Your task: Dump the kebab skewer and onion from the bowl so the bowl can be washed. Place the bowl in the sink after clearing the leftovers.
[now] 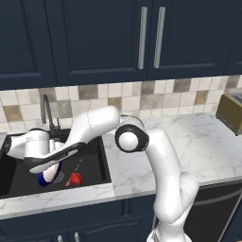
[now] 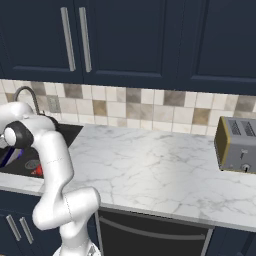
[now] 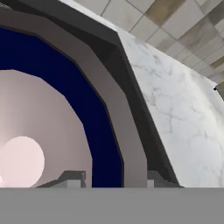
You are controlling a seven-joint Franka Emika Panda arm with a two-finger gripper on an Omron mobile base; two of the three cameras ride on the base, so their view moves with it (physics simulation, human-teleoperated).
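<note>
While the white robot arm (image 1: 156,156) is stretched way over to its left with its hand down inside the big rectangular black sink (image 1: 101,163), the round bowl with the dark blue rim and white inside (image 1: 46,178) sits low in the basin right at the hand, looking tipped up on edge rather than flat. From the hand view the two-finger gripper (image 3: 111,178) looks clamped on the bowl's rim (image 3: 103,131), one dark tip inside and one outside, jaws only narrowly apart, though I'm guessing a bit since just the tips show. The small shiny red onion (image 1: 75,179) is lying on the sink floor just beside the bowl, and the thin kebab skewer (image 1: 77,166) looks like it's right next to it, its long axis running roughly from the onion up toward the back of the sink, but it's tiny and I can't tell which end is which. So the leftovers seem dumped already, and what's left is setting the bowl down. I'd lower it gently till the base meets the sink floor, rotate the wrist so the opening faces up, keep it off the onion and skewer, and only then let go, so it doesn't roll or clatter against the dark curved faucet (image 1: 46,111) side.
</note>
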